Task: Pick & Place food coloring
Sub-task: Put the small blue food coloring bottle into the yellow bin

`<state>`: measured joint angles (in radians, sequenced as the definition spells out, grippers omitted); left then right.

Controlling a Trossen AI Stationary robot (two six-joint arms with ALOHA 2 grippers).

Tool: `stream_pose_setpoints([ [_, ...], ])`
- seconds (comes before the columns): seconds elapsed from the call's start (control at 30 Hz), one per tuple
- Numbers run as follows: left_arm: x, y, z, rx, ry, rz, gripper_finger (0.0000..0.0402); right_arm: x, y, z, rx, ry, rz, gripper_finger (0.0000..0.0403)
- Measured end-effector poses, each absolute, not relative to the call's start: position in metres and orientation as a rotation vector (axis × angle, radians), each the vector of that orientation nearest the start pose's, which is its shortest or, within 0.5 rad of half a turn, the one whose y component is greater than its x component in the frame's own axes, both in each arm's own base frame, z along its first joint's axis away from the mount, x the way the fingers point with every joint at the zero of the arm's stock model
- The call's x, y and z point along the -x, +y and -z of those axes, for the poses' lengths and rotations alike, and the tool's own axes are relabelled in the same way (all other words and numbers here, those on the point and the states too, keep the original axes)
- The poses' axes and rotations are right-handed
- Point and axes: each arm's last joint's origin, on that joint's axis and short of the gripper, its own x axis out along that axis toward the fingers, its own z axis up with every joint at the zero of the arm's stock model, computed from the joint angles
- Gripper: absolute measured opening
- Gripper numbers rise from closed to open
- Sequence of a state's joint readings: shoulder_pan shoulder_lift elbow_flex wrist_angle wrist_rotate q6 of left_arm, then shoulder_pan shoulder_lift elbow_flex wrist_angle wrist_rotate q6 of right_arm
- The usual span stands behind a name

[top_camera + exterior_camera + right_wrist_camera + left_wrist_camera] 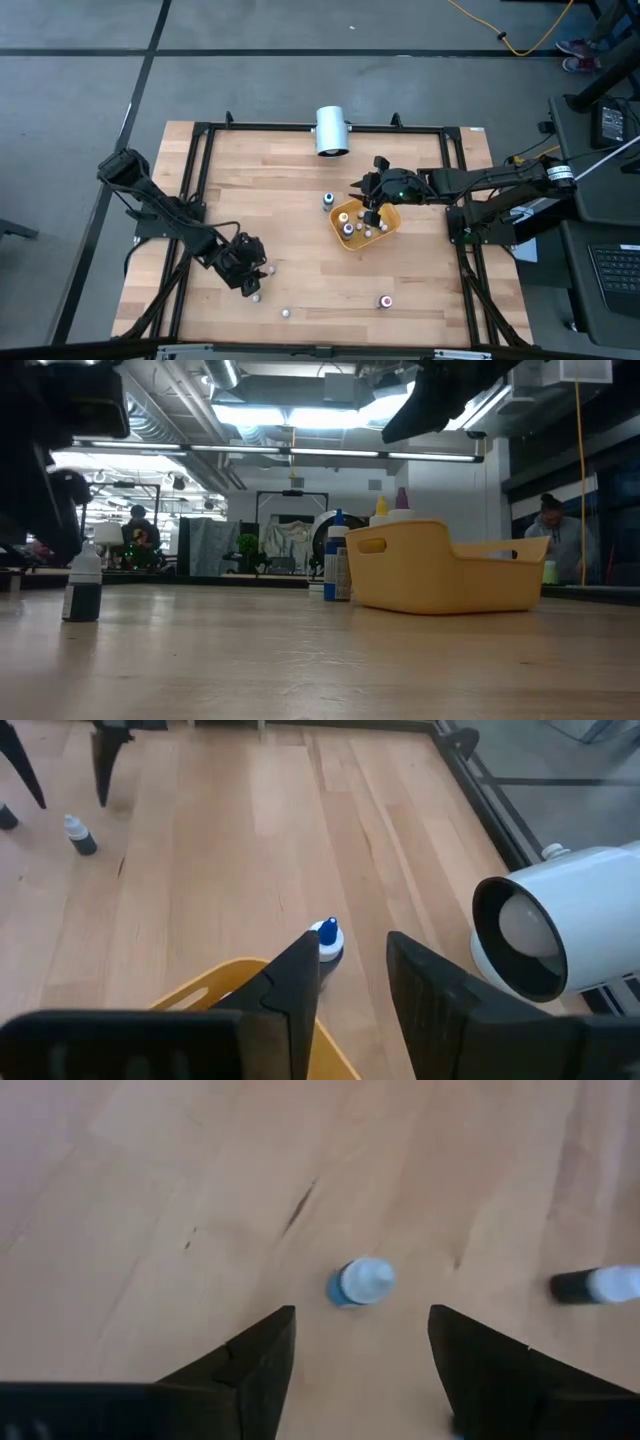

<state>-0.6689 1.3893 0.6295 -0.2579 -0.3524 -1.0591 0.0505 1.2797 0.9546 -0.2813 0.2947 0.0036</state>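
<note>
Container: one orange-yellow tray (392, 217) sits right of the tabletop (300, 190) centre. It holds food coloring bottles (349, 228); about eight caps show from overhead, though the right arm hides part of the interior, so the count is uncertain. In the low view, yellow and purple tips rise above the tray rim.

Loose bottles on the tabletop, counted from overhead: five. One blue bottle (327, 201) stands just beside the tray at its 10 o'clock. One red-bodied bottle (385, 301) stands at the tray's 6 o'clock, well apart. One pale-capped bottle (286, 313) stands at the tray's 7 o'clock. Two more (257, 297) stand close to the left hand.

One white cylinder (331, 131) lies at the tabletop's 12 o'clock edge.

Left hand (360, 1342): fingers apart, nothing between them, above a blue bottle (360, 1282).

Right hand (352, 965): over the tray's 12 o'clock rim, fingers slightly apart, nothing visibly held.
</note>
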Motion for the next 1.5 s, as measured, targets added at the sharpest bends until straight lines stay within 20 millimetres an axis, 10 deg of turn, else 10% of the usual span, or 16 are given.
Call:
stream_pose_setpoints([
  [0.5,-0.214,-0.156,-0.115,0.397,0.858,-0.223,0.0226,-0.274,0.005,-0.280,0.119,0.610,0.232,0.0122],
  [1.5,-0.203,-0.159,-0.107,0.320,0.920,-0.250,0.0175,-0.274,0.006,-0.280,0.134,0.612,0.219,0.0122],
])
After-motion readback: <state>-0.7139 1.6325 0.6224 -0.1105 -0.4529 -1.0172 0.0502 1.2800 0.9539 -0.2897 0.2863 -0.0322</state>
